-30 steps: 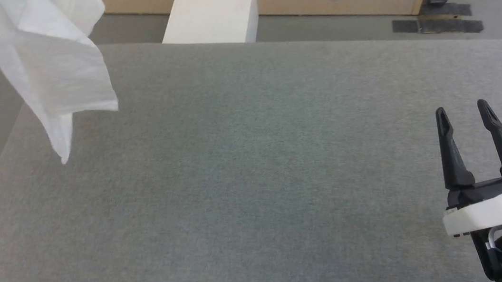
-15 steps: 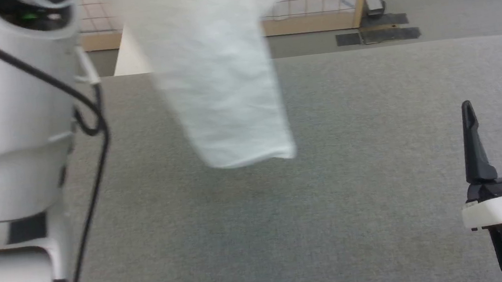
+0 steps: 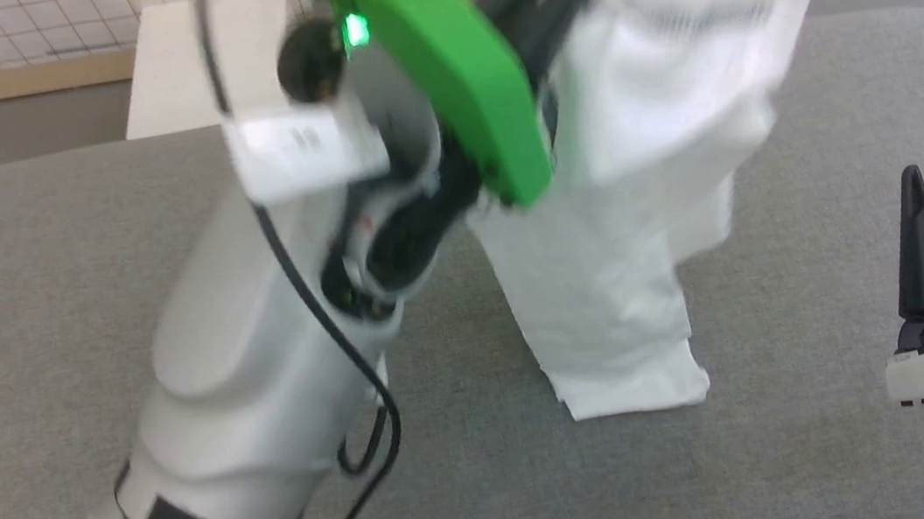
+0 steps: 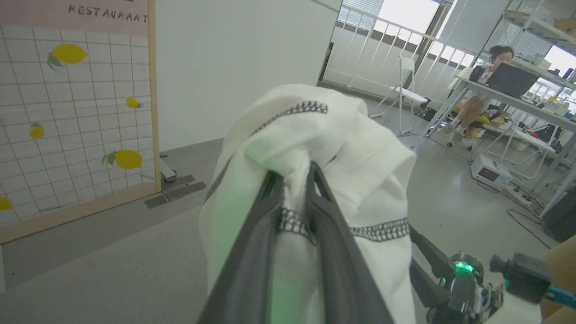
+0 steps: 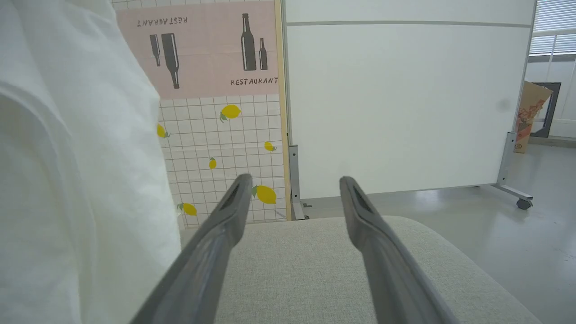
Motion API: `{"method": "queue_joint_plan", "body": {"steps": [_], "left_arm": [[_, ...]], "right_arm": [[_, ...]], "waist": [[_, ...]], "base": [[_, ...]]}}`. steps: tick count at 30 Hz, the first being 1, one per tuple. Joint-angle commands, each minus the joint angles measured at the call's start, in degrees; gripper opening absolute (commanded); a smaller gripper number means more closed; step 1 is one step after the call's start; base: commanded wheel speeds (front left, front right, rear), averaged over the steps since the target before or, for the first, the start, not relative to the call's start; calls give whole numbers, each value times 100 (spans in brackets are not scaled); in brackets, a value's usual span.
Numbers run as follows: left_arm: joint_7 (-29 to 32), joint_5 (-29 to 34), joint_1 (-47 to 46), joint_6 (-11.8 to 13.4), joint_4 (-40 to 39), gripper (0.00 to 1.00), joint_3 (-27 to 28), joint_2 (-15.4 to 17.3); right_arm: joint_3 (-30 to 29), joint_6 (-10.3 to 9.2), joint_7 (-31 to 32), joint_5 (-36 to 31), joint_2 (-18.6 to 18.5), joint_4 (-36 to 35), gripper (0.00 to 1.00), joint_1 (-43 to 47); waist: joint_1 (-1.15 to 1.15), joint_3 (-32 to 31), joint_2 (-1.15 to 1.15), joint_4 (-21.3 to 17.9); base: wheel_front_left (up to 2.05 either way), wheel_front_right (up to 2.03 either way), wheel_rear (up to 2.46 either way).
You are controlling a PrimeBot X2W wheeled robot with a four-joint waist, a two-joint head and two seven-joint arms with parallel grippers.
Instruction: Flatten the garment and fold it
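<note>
Fingers, left wrist view: the left fingers (image 4: 265, 225) are drawn close together, pinching a bunched fold of the garment (image 4: 364, 153) right at a grey zigzag seam (image 4: 382, 228). White cloth is wrapped over both tips; how much lies inside the pinch cannot be told.

Head view: the left arm (image 3: 258, 320) is reached across the desk (image 3: 16, 288) toward its far edge. The garment is hung from it as a crumpled column, right of the desk's middle. Its lower end is down at the desk surface, though true contact cannot be confirmed through the blur. The right fingers (image 3: 918, 239) are spread and empty at the near right corner, well apart from the cloth. A white box (image 3: 174, 66) is seen beyond the far edge.

Right wrist view: the right fingers are spread wide over the desk, with nothing between them. The garment is hung near them on that view's left, untouched.

Judgement: flattening is barely begun, folding not at all. The cloth is gathered at one point only, so a second hold is needed. A free hem or seam corner, low on the hanging cloth, should be picked out by the right fingers and taken as a single layer. Both holds should then be drawn apart and the lower end laid first, toward the near edge. This should be done slowly, since thin cloth is easily swung or slipped out.
</note>
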Motion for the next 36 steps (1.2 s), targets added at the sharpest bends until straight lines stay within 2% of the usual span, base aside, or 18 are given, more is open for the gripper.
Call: {"method": "queue_joint_plan", "body": {"steps": [1,7,12,13,14,15,21,25,29,32,34,36], "left_arm": [[-50,89,282,-33,91,0,-84,154],[-150,567,1325,-141,1081,0,-673,736],[-277,497,1859,-249,1867,0,-902,647],[-395,508,1884,-247,1999,11,-898,589],[-505,530,1885,-245,2096,44,-893,540],[-655,553,1873,-239,2209,100,-871,479],[-1595,542,1681,-342,2340,100,-540,269],[-2253,539,1784,-249,1963,100,-156,455],[-3093,715,2348,187,1245,100,370,950],[-3560,1007,2987,618,676,100,671,1403],[-3732,1142,3463,875,310,100,876,1570],[-3831,1275,3966,1136,-39,100,1102,1604]], "right_arm": [[37,-9,-31,29,1,-21,100,-129],[125,-9,-31,48,1,13,100,-194],[179,-9,-31,7,1,55,100,-211],[184,-9,-31,-10,1,63,100,-212],[189,-9,-31,-23,1,70,100,-212],[203,-9,-31,-41,1,80,100,-214],[248,-9,-31,-122,1,165,100,-166],[258,-9,-31,-157,1,221,100,-36],[281,-9,-31,-167,1,246,100,168],[274,-9,-31,-145,1,215,100,342],[269,-9,-31,-130,1,195,100,446],[259,-9,-31,-105,1,171,100,533]], "waist": [[0,180,0,-131],[0,394,0,-181],[0,483,0,-140],[0,489,0,-115],[0,490,0,-90],[0,481,0,-63],[0,205,0,86],[0,-77,0,130],[0,-331,0,135],[0,-408,0,154],[0,-426,0,180],[0,-419,0,213]], "base": [[0,0,0],[0,0,0],[0,0,0],[0,0,0],[0,0,0],[0,0,0],[0,0,0],[0,0,0],[0,0,0],[0,0,0],[0,0,0],[0,0,0]]}}
